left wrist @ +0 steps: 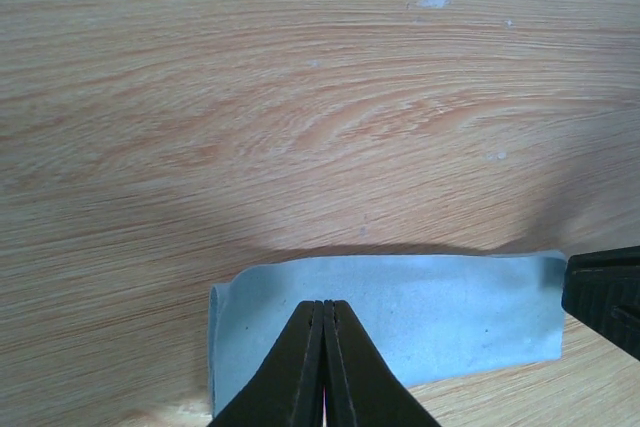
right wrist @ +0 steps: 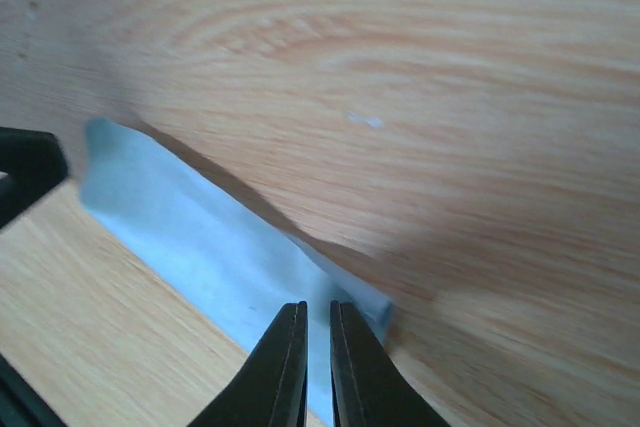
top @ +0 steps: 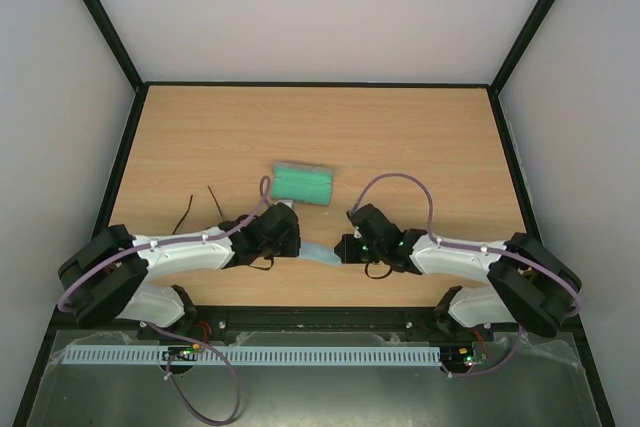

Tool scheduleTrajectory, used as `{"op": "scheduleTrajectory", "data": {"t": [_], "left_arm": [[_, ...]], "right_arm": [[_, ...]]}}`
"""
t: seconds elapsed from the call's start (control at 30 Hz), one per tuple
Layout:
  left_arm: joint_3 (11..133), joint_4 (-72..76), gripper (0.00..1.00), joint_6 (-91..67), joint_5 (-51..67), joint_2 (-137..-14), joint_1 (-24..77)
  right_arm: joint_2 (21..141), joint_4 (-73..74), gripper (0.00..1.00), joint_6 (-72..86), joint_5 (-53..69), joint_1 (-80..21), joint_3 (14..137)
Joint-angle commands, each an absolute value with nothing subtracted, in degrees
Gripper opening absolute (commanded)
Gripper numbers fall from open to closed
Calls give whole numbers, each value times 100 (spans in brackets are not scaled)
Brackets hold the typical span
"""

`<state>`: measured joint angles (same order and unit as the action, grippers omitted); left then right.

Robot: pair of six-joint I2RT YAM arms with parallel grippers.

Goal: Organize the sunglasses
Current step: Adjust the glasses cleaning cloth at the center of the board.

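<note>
One cloth, not gripped: left gripper and right gripper both over it, holding nothing. Case lies open beyond, apart.

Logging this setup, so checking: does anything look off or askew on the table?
The light blue cloth lies folded on the table, pinched by neither the left gripper nor the right gripper, with a shadow along its edge. The open green-lined case sits slightly askew to the table edges.
</note>
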<state>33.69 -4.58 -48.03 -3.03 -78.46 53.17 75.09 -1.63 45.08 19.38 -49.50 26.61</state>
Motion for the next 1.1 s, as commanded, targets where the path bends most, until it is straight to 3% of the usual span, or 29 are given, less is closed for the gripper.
{"op": "scheduleTrajectory", "data": {"t": [0.0,0.23,0.53,0.7,1.07], "left_arm": [[3171,-398,3,-4876,-308,-7877,5282],[2867,-107,2,-4962,-244,-8067,5284],[2637,-254,2,-5053,-279,-7726,5282],[2686,-728,3,-5118,-315,-7125,5293],[3109,-2015,22,-5054,-756,-5987,5197]], "right_arm": [[7673,-311,8,4612,1808,-4935,2411],[7930,-374,8,4629,1742,-4936,2347],[7174,423,9,4548,1518,-4928,2671],[7002,1069,17,4277,1172,-4899,3256],[7921,1548,28,3715,916,-4716,4511]]}}
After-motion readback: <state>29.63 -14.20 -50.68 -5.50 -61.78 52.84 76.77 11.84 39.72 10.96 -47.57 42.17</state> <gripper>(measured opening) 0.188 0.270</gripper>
